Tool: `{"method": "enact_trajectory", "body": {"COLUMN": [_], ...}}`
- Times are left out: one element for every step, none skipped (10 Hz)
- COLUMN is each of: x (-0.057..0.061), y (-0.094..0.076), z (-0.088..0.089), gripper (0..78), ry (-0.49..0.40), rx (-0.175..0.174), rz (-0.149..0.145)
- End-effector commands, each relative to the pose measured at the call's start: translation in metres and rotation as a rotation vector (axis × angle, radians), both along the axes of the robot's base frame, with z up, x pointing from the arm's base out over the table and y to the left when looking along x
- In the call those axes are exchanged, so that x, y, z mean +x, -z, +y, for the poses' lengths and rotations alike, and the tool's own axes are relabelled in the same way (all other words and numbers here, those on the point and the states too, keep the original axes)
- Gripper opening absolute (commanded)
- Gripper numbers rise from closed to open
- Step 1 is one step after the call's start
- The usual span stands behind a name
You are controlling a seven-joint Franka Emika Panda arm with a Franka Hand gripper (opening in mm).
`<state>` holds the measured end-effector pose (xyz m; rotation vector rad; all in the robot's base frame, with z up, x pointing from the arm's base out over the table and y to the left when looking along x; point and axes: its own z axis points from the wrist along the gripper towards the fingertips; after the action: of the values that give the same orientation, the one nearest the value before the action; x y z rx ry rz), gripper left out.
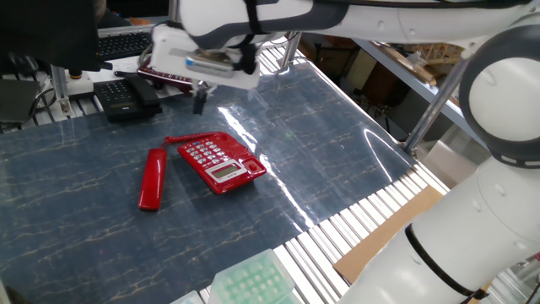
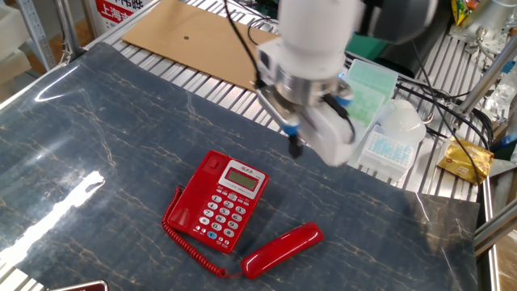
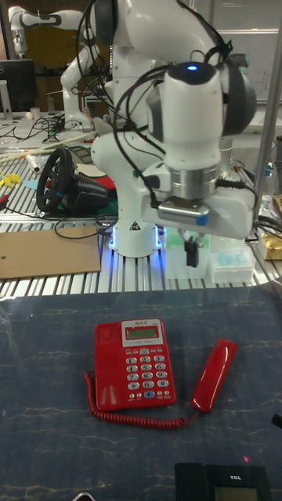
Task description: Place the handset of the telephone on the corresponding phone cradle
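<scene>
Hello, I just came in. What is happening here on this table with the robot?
The robot's gripper hangs in the air above the table, holding nothing. Below it, the red handset lies flat on the table beside the red telephone, joined to it by its coiled cord. The phone cradle is empty, so the handset is not yet picked up.
</scene>
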<state>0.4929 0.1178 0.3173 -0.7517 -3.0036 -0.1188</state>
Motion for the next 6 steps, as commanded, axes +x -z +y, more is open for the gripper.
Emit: {"method": "enact_trajectory", "body": {"x": [0.012, 0.016, 0.018, 0.023, 0.025, 0.025], "y": [0.009, 0.011, 0.012, 0.015, 0.015, 0.015], "z": [0.032, 0.033, 0.033, 0.033, 0.033, 0.033], "gripper": [0.0, 0.0, 0.0, 0.0, 0.0, 0.0], "ry": [0.062, 0.063, 0.064, 0.072, 0.074, 0.075], "rx": [-0.002, -0.001, -0.001, -0.007, -0.008, -0.007], "rz": [-0.008, -0.007, -0.007, -0.007, -0.006, -0.004]}}
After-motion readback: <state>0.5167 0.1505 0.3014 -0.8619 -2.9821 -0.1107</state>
